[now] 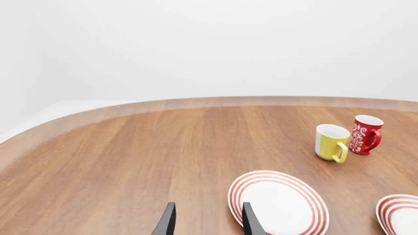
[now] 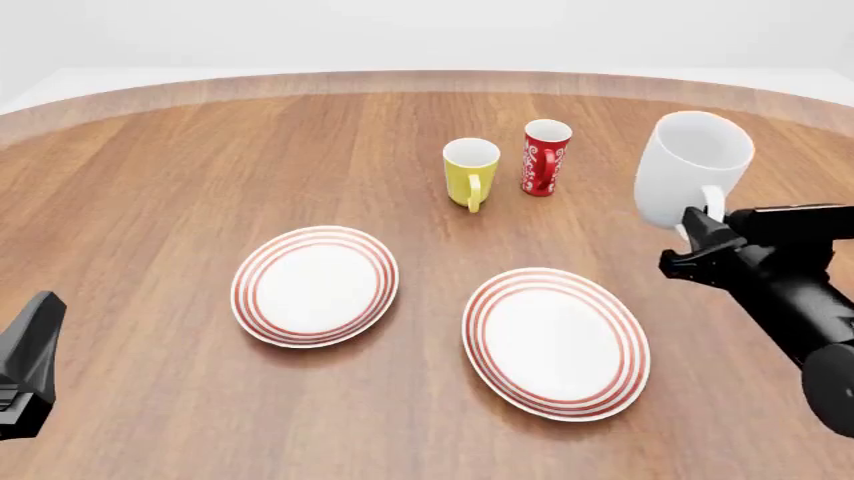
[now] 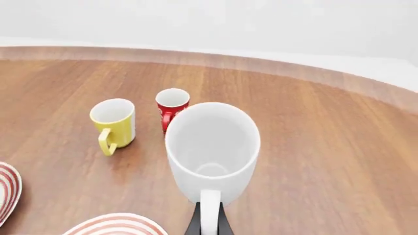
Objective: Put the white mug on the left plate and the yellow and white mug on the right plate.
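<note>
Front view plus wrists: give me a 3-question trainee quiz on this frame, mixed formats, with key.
1. True or false: the right gripper holds the white mug by its handle, off the table.
2. Which stands beside the yellow and white mug? A) red cup B) a bowl C) a spoon
3. Fill in: the left plate and the right plate each carry ____ so far.

Key: 1 true. 2 A. 3 nothing.
</note>
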{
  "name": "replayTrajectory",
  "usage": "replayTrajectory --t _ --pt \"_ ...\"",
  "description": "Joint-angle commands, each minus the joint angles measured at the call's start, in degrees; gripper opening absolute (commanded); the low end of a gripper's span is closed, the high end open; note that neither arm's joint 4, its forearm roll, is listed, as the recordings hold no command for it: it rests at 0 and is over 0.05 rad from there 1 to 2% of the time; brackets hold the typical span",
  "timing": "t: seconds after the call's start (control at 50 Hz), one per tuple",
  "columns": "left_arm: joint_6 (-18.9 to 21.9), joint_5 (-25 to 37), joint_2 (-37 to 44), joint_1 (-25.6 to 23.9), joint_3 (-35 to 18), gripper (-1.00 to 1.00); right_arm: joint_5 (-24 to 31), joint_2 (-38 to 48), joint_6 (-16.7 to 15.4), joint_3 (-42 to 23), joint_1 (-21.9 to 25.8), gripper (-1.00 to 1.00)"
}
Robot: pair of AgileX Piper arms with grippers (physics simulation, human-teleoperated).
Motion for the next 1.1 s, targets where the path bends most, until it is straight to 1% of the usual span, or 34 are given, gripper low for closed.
replayTrajectory --t 0.02,0.2,0.48,0.76,0.96,1.1 --pt "0.0 0.0 0.0 0.0 0.0 1.0 7.8 -10.2 -0.9 -0.3 1.5 -1.0" --pt "0.0 0.0 0.0 0.0 0.0 1.0 14.7 -18.5 -1.7 -0.5 2.8 -1.0" --pt "0.0 0.0 0.0 0.0 0.0 1.0 23.4 -26.9 -3.1 -2.3 5.6 -1.0" --pt "0.0 0.0 0.0 0.0 0.0 1.0 29.5 -31.6 -3.7 -4.9 9.1 -1.0" --pt "0.0 0.0 0.0 0.0 0.0 1.0 32.8 -33.9 -3.9 -6.5 11.8 -1.0" --pt "0.0 0.0 0.0 0.0 0.0 1.0 33.3 -33.2 -4.3 -7.6 13.8 -1.0"
